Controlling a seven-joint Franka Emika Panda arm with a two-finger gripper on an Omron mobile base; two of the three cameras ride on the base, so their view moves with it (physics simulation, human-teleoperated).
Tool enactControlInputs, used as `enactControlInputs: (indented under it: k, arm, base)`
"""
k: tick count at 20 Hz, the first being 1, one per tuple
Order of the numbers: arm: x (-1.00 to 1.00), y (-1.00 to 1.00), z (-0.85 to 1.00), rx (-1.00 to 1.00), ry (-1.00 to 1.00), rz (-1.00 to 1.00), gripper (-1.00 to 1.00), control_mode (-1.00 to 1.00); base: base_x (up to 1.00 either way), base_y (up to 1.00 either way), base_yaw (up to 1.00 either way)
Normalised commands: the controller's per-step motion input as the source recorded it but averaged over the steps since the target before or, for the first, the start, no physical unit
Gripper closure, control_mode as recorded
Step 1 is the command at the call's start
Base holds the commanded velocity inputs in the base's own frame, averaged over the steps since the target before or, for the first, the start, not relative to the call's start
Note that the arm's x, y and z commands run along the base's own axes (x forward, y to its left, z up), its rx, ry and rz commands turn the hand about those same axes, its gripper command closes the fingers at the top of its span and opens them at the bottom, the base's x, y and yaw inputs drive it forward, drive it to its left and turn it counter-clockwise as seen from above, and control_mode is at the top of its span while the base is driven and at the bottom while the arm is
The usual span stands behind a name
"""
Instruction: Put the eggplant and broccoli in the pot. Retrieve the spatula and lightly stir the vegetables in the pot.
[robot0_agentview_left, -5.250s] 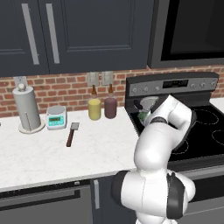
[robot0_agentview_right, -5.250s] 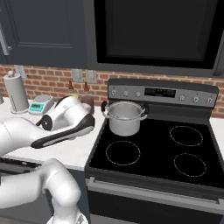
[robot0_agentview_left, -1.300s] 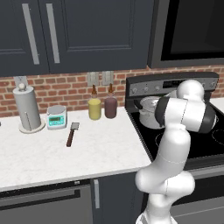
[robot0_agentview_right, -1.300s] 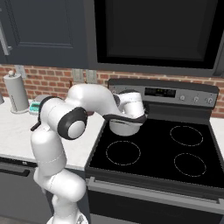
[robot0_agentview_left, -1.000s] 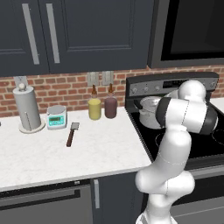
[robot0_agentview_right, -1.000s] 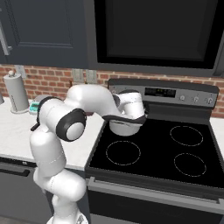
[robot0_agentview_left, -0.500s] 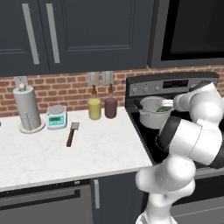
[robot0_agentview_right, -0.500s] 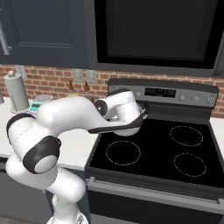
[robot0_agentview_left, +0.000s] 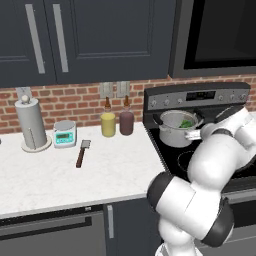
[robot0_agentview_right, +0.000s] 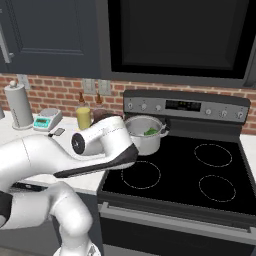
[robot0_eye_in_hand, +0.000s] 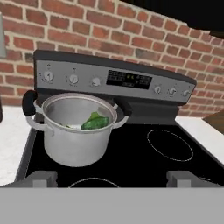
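The gripper (robot0_eye_in_hand: 112, 177) stands wide open with nothing between its fingertips (robot0_eye_in_hand: 43, 177), looking across the stove (robot0_eye_in_hand: 131, 153). Half a second ago the arm reached over the rear left burner; now it has swung back a little, and the gripper hovers just in front of the pot, close to it. The pot has stayed on that burner, and the broccoli (robot0_eye_in_hand: 95, 121) lies inside it. The eggplant cannot be made out. Farther left, on the counter (robot0_agentview_left: 50, 175), the spatula (robot0_agentview_left: 81, 152) lies unmoved, beside the scale (robot0_agentview_left: 65, 133) and near the yellow jar (robot0_agentview_left: 108, 124).
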Motion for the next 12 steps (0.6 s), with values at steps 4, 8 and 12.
enactControlInputs:
  k: [4, 8, 12]
  arm:
    - [-0.67, 0.73, 1.00, 0.00, 0.20, -0.09, -1.00, -1.00]
    - [-0.70, 0.70, 1.00, 0.00, 0.02, -0.04, -1.00, -1.00]
    - [-0.81, 0.55, 1.00, -0.03, -0.05, -0.01, -1.00, -1.00]
  base:
    - [0.00, 0.00, 0.00]
    - [0.00, 0.00, 0.00]
    - [0.00, 0.00, 0.00]
